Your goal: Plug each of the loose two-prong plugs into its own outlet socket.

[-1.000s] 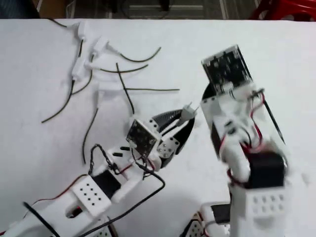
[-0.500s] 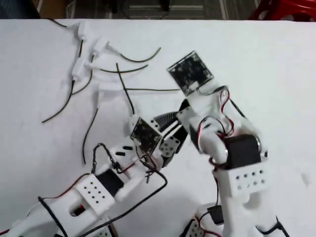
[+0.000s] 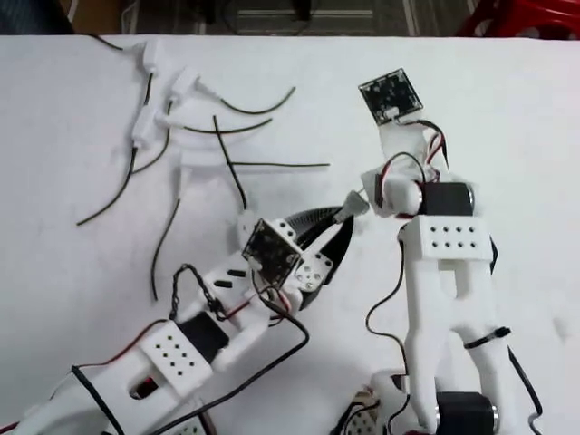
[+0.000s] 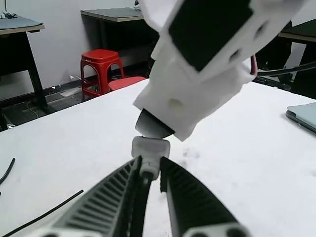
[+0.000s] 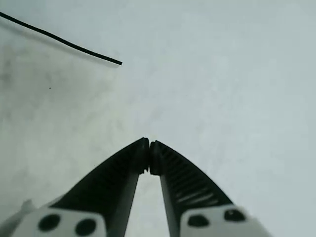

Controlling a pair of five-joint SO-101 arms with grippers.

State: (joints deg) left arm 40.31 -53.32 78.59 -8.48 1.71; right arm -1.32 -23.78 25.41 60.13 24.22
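My left gripper point(image 3: 343, 219) is shut on a white two-prong plug point(image 3: 352, 205) near the middle of the table. In the left wrist view the plug point(image 4: 150, 148) sticks out beyond the black fingers point(image 4: 190, 197), and the right arm's white wrist point(image 4: 197, 94) is just beyond it. The right arm point(image 3: 449, 240) stretches up the right side, its wrist beside the held plug. My right gripper point(image 5: 148, 150) is shut on nothing, above bare table, with a black wire end point(image 5: 116, 61) ahead of it.
Several loose plugs with dark wires point(image 3: 145, 127) lie scattered at the table's far left. Another plug point(image 3: 246, 220) sits against the left arm's wrist. A grey flat object point(image 4: 303, 113) lies at the table's edge, and a red stool point(image 4: 101, 61) stands beyond it.
The right arm swung left over the held plug, then stretched farther up the table and dropped lower. The left gripper stayed put with the plug in it.
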